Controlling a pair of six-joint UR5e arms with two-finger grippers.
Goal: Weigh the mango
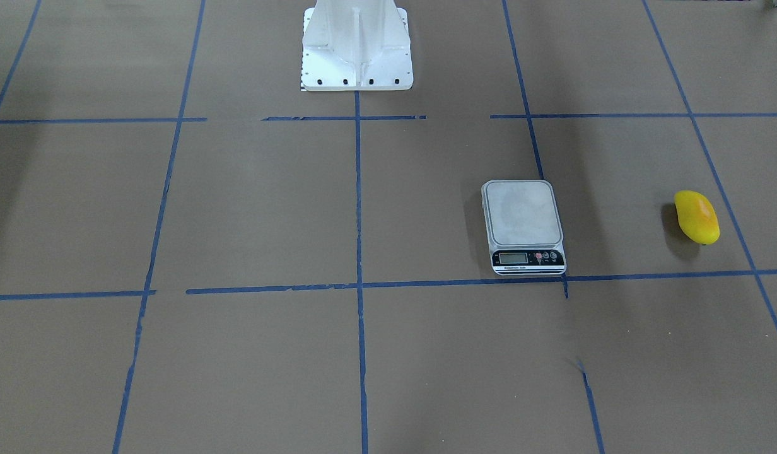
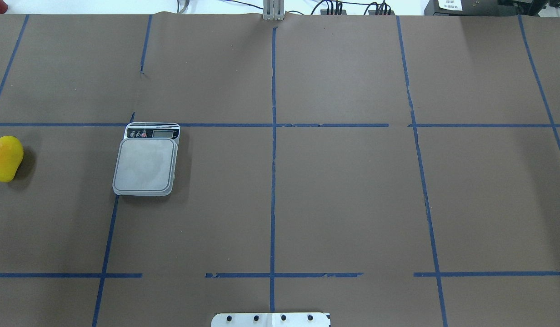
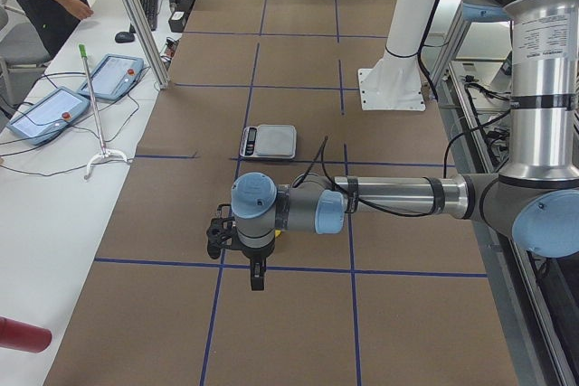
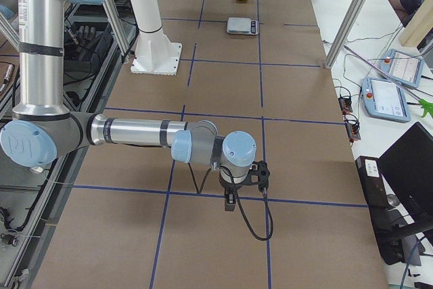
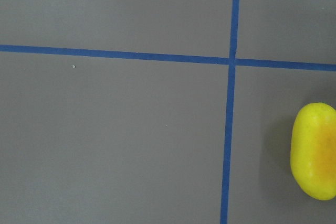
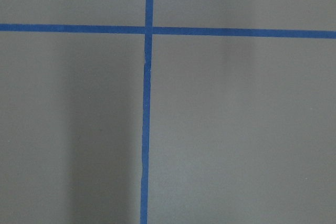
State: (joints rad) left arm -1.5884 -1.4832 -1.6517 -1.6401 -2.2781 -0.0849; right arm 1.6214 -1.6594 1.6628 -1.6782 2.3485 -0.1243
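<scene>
So, mango [image 1: 697, 217]: lies on its side on the brown paper of the bench [image 2: 352, 204], close to the end edge on the robot's left. It is about midway between the robot's edge and the operators' edge and touches nothing else.
scale [image 1: 525, 227]: sits flat on the bench between the mango and the bench's middle, well apart from the mango. Its display [image 1: 513, 257] faces the operators' edge.
platform [image 2: 146, 164]: grey, squarish, faintly smudged. The mango is not yet on it.
left gripper [image 3: 215, 235]: hangs above the bench near the left end edge, on a forearm stretched level from the robot's edge. It shows only from the side, so I cannot tell how wide it stands. Its wrist camera looks straight down and catches the mango at the right edge of its view, beside a tape crossing.
right gripper [image 4: 260, 172]: hangs above the bench toward the right end edge. Its width likewise cannot be told.
open room: only brown paper lies between mango and scale.
tape lines [image 2: 273, 181]: blue, in a grid across the paper.
pedestal [image 1: 357, 47]: white, bolted at the middle of the robot's edge.
side table [image 3: 54, 187]: white, along the operators' edge, carrying two pendants [image 3: 45, 115].
</scene>
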